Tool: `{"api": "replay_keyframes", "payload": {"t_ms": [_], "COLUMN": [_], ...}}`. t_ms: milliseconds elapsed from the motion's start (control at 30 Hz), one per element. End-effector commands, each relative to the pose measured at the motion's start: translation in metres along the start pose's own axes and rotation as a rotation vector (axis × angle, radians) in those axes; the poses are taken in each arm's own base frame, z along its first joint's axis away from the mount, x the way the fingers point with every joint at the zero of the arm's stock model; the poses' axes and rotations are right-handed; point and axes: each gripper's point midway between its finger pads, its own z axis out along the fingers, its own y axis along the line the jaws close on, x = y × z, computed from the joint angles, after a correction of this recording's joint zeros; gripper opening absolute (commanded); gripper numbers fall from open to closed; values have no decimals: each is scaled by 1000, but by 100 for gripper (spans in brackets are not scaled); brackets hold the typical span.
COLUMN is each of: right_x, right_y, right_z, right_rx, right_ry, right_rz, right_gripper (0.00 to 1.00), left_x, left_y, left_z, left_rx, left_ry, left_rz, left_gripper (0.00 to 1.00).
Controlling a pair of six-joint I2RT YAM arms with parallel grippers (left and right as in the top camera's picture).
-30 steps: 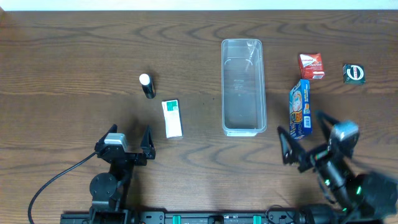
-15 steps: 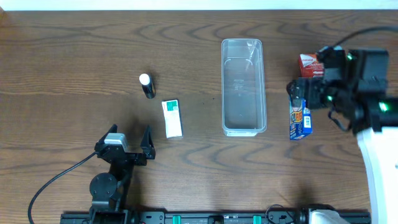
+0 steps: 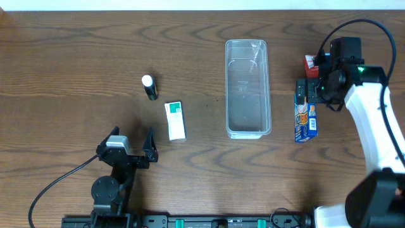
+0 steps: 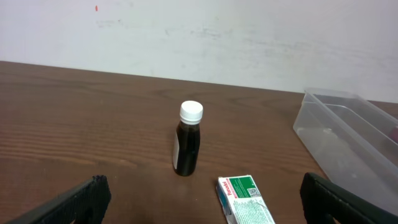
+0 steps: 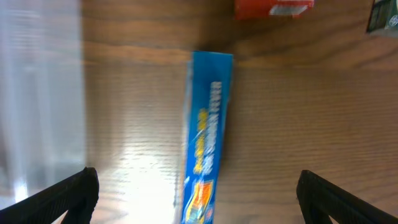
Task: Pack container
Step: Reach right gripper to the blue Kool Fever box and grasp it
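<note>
The container [image 3: 248, 88] is a long clear plastic bin in the middle of the table; it holds nothing and also shows in the left wrist view [image 4: 348, 134]. A blue box [image 3: 306, 120] lies just right of it. My right gripper [image 3: 309, 90] hangs open above the blue box's far end, touching nothing; the right wrist view shows the blue box [image 5: 208, 137] between the spread fingers [image 5: 196, 196]. My left gripper [image 3: 131, 138] is open and empty at the front left [image 4: 199, 202]. A green-and-white box [image 3: 175, 120] and a dark bottle with a white cap [image 3: 149, 87] lie ahead of it.
A red box [image 3: 309, 62] sits beyond the blue box, partly hidden by the right arm; it shows in the right wrist view [image 5: 273, 6]. A dark small item [image 5: 385, 15] lies to its right. The left wrist view shows the bottle [image 4: 188, 146] and green-and-white box [image 4: 245, 199].
The right arm has swung from the front right corner out over the blue box beside the container. The left arm and all objects have not moved.
</note>
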Motion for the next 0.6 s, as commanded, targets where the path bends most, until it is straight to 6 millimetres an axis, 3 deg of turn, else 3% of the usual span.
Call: {"api": "replay_keyframes", "payload": {"t_ms": [0, 233, 433, 500, 567], "right_x": [-3, 5, 13, 14, 13], "right_y": [-10, 2, 4, 4, 4], "right_z": [15, 53, 74, 77, 77], "right_rx": [25, -39, -46, -46, -46], "right_ry": [30, 123, 181, 186, 183], "right_rz": [38, 40, 41, 41, 42], "right_gripper": [99, 99, 98, 93, 78], "left_x": [15, 15, 15, 15, 15], "left_y": [0, 0, 0, 0, 0], "left_z": [1, 1, 1, 1, 1], "left_rx": [7, 7, 7, 7, 7], "left_ry": [48, 48, 48, 48, 48], "left_rz": [14, 14, 14, 14, 14], "left_gripper": [98, 98, 98, 98, 98]}}
